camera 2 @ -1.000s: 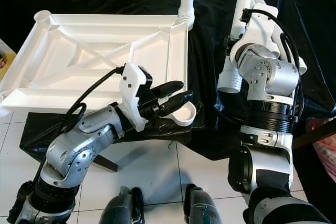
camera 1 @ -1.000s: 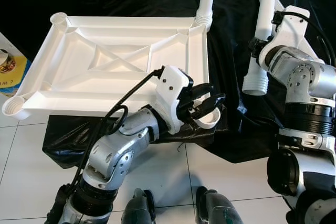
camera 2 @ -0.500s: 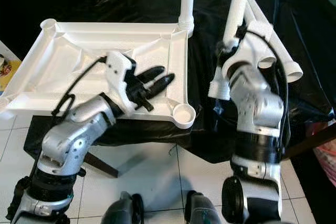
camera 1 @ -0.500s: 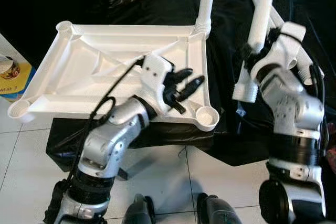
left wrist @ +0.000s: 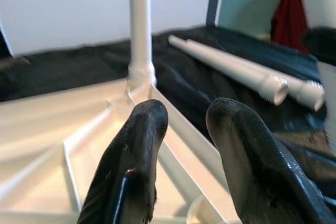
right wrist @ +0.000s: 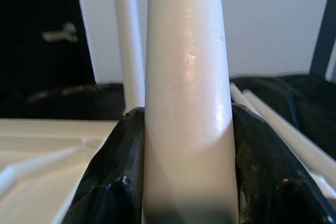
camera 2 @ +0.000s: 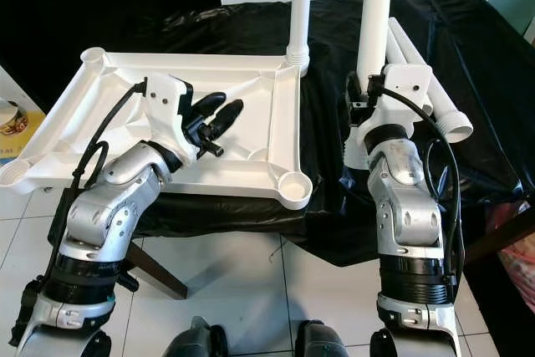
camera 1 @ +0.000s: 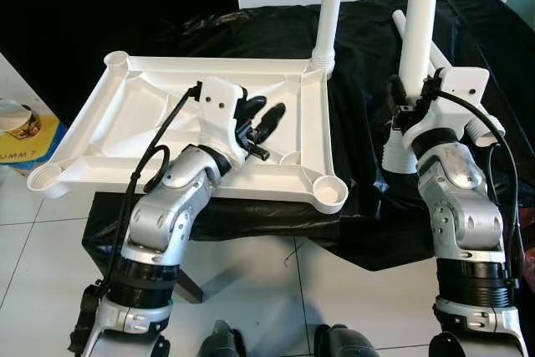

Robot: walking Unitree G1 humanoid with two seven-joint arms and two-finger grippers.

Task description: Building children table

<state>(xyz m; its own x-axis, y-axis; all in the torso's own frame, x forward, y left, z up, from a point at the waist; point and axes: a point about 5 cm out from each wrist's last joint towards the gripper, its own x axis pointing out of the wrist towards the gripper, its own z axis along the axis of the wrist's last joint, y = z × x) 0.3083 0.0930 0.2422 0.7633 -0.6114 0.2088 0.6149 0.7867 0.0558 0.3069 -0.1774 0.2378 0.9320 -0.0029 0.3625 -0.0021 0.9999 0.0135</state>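
The left arm bends at the elbow and reaches forward, its wrist angled up. The left gripper (camera 1: pixel 266 115) has its two black fingers (left wrist: pixel 137 145) slightly parted with nothing between them, pointing forward and toward the robot's right. The right arm is raised with the forearm nearly upright. The right gripper (camera 2: pixel 365 102) sits at the top of that wrist, its fingers (right wrist: pixel 113 177) closed on either side of an upright white table leg (right wrist: pixel 186 93).
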